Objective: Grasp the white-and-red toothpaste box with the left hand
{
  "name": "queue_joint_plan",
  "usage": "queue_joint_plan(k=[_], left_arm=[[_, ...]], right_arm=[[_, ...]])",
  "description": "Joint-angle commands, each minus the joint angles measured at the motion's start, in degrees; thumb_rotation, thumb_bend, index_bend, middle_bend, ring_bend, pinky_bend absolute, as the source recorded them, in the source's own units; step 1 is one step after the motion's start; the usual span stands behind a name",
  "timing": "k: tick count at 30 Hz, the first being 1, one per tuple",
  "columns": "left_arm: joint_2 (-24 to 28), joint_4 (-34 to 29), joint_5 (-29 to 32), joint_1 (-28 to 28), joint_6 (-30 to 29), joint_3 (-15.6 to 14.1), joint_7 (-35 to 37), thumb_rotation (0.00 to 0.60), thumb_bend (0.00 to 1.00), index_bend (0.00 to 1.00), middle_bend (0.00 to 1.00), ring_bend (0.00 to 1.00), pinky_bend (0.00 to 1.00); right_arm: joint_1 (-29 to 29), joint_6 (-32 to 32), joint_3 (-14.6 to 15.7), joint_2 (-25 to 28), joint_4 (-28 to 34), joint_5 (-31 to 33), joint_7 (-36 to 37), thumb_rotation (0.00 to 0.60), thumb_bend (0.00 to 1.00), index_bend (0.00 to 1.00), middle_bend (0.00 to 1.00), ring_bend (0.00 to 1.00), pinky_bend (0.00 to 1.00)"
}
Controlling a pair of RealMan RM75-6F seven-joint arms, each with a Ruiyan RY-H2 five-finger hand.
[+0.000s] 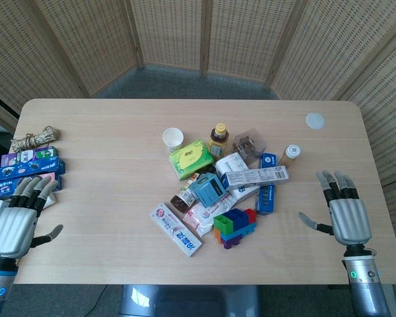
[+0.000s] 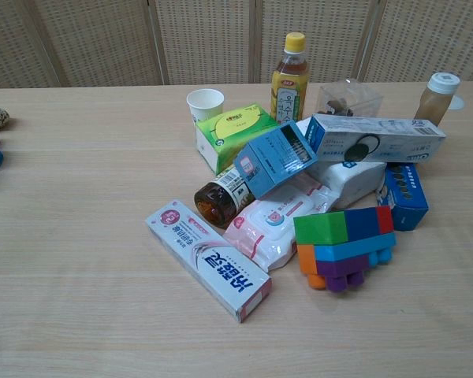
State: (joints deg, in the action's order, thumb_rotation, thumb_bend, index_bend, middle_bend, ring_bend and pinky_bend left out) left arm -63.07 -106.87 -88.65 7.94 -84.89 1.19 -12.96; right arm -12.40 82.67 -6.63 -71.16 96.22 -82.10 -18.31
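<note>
Left hand (image 1: 13, 228) open, empty, well apart | we judge toothpaste box (image 2: 208, 259) light, stiff, crushable | we'd grip across its long sides mid-length

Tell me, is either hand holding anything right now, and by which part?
Nothing is held. The left hand and right hand are both open over the table, and the toothpaste box lies untouched.

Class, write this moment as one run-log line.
phase: before reach | left robot hand: open, table's left edge | right robot hand: open | toothpaste box: flat, untouched, front of pile
</note>
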Motion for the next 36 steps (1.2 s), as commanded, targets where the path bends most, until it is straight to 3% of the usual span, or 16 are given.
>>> queue_joint_plan(k=[1, 21, 30, 36], left_arm=[[-0.06, -0.08, -0.09, 0.1, 0.37, -0.12, 0.0, 0.6, 0.24, 0.11, 0.09, 0.0, 0.0], [2.41, -2.21, 0.1, 3.06, 4.83, 0.85, -2.06, 0.6, 0.25, 0.1, 0.09, 0.0, 0.0], [2.1, 1.39, -1.32, 11.65, 17.6, 1.49, 2.63, 0.6, 0.25, 0.1, 0.11, 0.0, 0.0], [-1.87, 3.77, -2.61, 17.6, 24.89, 1.87, 2.66, 0.6, 0.25, 0.12, 0.15, 0.06, 0.0]], right_arm=[[0.19, 0.26, 0.09, -0.13, -0.15, -0.24, 0.25, 0.0, 0.19, 0.0, 0.03, 0.0, 0.0], [1.89, 2.04, -0.03, 1.35, 0.74, -0.64, 1.28, 0.0, 0.19, 0.0, 0.03, 0.0, 0.0], [2.05, 1.54, 0.53, 2.21, 2.37, -0.98, -0.59, 0.0, 0.19, 0.0, 0.03, 0.0, 0.0], [3.06, 2.66, 0.76, 3.23, 3.69, -1.06, -1.09, 0.0, 0.19, 0.0, 0.03, 0.0, 0.0]])
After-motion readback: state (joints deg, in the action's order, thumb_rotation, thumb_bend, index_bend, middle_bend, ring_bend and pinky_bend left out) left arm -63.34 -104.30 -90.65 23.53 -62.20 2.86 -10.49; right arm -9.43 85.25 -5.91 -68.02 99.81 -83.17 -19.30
